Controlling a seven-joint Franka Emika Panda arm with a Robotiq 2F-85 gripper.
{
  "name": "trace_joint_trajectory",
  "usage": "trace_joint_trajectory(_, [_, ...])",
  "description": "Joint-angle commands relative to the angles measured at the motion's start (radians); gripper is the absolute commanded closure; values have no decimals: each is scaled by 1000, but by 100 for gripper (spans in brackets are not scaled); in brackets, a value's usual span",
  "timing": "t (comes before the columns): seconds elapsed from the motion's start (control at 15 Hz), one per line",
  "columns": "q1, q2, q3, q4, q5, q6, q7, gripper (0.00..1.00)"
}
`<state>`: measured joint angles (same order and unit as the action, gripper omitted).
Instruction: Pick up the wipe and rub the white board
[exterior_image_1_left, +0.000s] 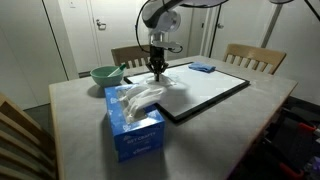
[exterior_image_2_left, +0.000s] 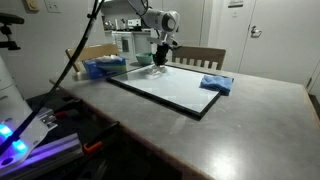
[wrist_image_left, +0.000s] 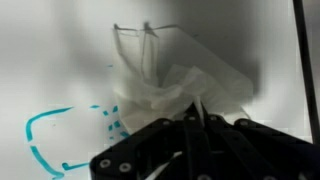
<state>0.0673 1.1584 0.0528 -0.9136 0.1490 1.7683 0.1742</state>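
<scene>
The black Robotiq gripper (wrist_image_left: 195, 120) has its jaws together, clamped on the small crumpled white tissue wipe (wrist_image_left: 180, 85). In the wrist view the wipe fans out from the fingertips, away from the wrist. It looks to be lying against the large flat white board with the thin black frame (wrist_image_left: 60, 60), though actual contact cannot be confirmed.

In both exterior views the gripper (exterior_image_1_left: 157, 68) points down at a slight tilt over one corner of the white board (exterior_image_1_left: 205, 92). It is well apart from the folded blue cloth (exterior_image_1_left: 203, 68) at the next corner along the same edge. The blue cardboard tissue box (exterior_image_1_left: 135, 125) stands just off the board's opposite side.

The pickup appears done and the rubbing is the step in hand. The teal pen marks (wrist_image_left: 45, 135) on the board lie just beside the wipe, to its left in the wrist view and not under it. The stroke likely needs to run sideways that way, across the wipe's long axis, with enough downward pressure to keep the tissue flat.
</scene>
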Motion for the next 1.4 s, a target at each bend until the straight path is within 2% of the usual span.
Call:
trace_joint_trajectory(0.0, [-5,26,-39,-108,-15,80,51,100])
trace_joint_trajectory(0.53, [-33,-14,-93,-194,-12,152,176,100])
trace_joint_trajectory(0.73, [-51,22,-45,-144,24,119,107,100])
trace_joint_trajectory(1.0, [-37,47,10,-90,21,68,-33,100])
trace_joint_trajectory(1.33, [-1,100,32,-4,-9,26,-128,100])
